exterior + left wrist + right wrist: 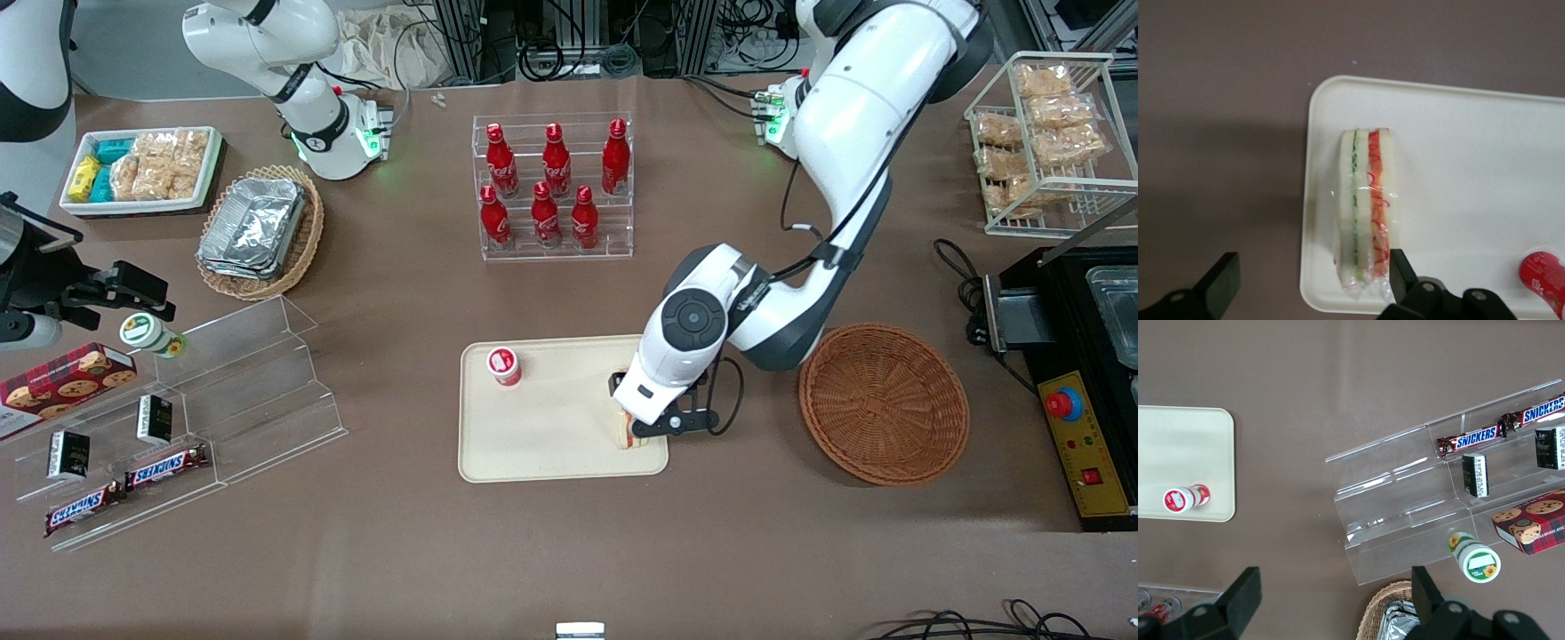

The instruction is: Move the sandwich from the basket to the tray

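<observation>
A: Where are we standing with the sandwich (pixel 1367 207)?

B: It is resting on its edge on the tray (pixel 1471 173), close to the tray's end nearest the basket (pixel 883 402). The basket is lying bare toward the working arm's end of the surface (pixel 569 551), apart from the tray.

A: And the tool (pixel 642 425)?

B: We are hovering it right over the sandwich with the fingers spread wide. One finger (pixel 1401 270) is well above the wrapper, and the other (pixel 1221 283) is out over the surface, well clear. So nothing is being pinched; to our eye the sandwich is already sitting by itself.

A: Then what are we minding now?

B: Lifting away cleanly, we think. The near finger is well above the plastic wrap, and we are wanting to keep it clear, or the wrap could drag and tip the wedge over. It is standing narrow and tall, which makes it easy to topple.

A: Anything else on the tray?

B: A small white-capped bottle (pixel 503 365), well apart from the sandwich, so we are not worrying about it.
</observation>
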### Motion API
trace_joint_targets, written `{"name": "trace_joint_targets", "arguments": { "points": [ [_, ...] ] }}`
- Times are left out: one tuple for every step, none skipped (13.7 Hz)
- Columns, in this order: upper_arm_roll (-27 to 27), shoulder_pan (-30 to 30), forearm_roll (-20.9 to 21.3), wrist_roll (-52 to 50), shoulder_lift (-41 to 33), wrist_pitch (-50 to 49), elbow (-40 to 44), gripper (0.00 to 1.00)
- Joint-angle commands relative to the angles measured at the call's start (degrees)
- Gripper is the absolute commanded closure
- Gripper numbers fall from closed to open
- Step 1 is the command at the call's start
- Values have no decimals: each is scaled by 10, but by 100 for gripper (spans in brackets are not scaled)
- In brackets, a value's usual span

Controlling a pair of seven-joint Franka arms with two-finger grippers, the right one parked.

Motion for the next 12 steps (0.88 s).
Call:
{"name": "trace_joint_targets", "arguments": {
  "points": [
    [-3,26,-4,4,-55,-41,-12,1],
    [-3,38,-14,7,-72,-60,-15,1],
    [-3,51,-26,20,-91,-85,-21,1],
    [-2,62,-31,39,-116,-99,-36,1],
    [-3,80,-31,46,-142,-105,-55,1],
    [-3,91,-31,50,-174,-110,-77,1],
    [-2,99,-32,60,-205,-115,-103,1],
    [-3,118,-39,79,-234,-118,-125,1],
    [-3,139,-64,118,-257,-124,-139,1],
    [-1,162,-94,159,-275,-140,-143,1],
    [-2,189,-109,186,-285,-155,-142,1],
    [-2,206,-114,208,-299,-170,-142,1]
  ]
}}
